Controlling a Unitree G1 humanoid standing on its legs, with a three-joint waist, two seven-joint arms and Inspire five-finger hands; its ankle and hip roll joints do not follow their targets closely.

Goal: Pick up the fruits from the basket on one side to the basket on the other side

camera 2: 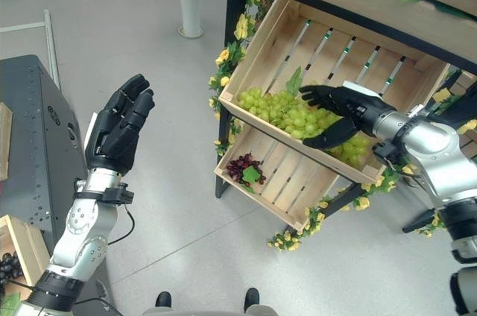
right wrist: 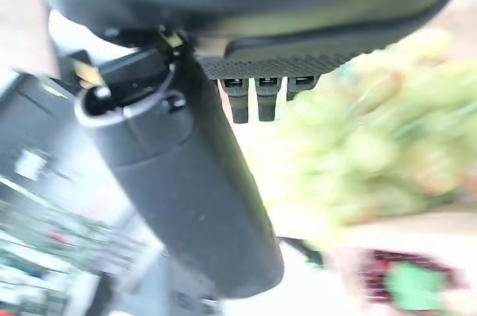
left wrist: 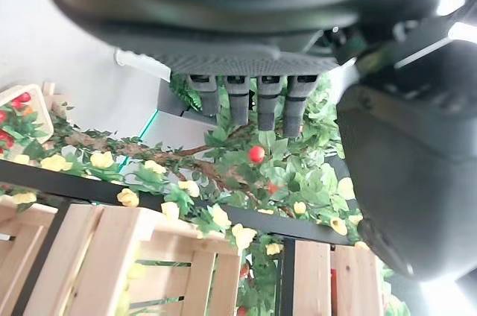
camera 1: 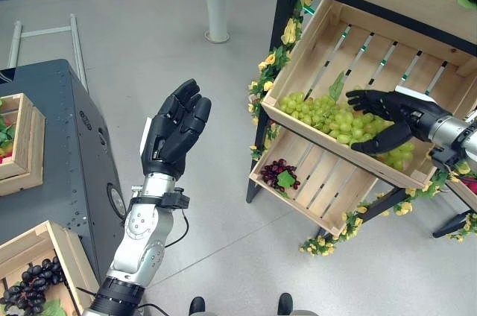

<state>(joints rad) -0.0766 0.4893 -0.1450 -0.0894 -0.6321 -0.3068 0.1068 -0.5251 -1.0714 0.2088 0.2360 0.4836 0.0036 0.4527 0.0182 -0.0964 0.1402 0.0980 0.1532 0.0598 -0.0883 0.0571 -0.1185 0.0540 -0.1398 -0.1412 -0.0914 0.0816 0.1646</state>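
Observation:
A pile of green grapes (camera 1: 322, 115) lies in the upper wooden crate (camera 1: 317, 36) of the slanted stand. My right hand (camera 1: 399, 116) hovers over the right part of the pile, open, with spread fingers above the grapes and the thumb (camera 1: 378, 142) stretched out lower. In the right wrist view the grapes (right wrist: 373, 144) show blurred just past the straight fingers (right wrist: 257, 100). My left hand (camera 1: 174, 133) is raised in mid-air left of the stand, open and holding nothing, fingers (left wrist: 246, 96) straight. A small bunch of dark red grapes (camera 1: 279, 174) lies in the lower crate (camera 1: 335, 182).
A black cabinet (camera 1: 71, 144) stands at the left, with a crate of red fruit (camera 1: 21, 153) on it. A crate of dark grapes (camera 1: 33, 282) sits at the bottom left. Yellow flower garlands (camera 1: 272, 62) trim the stand. A white vase (camera 1: 217, 10) stands on the floor behind.

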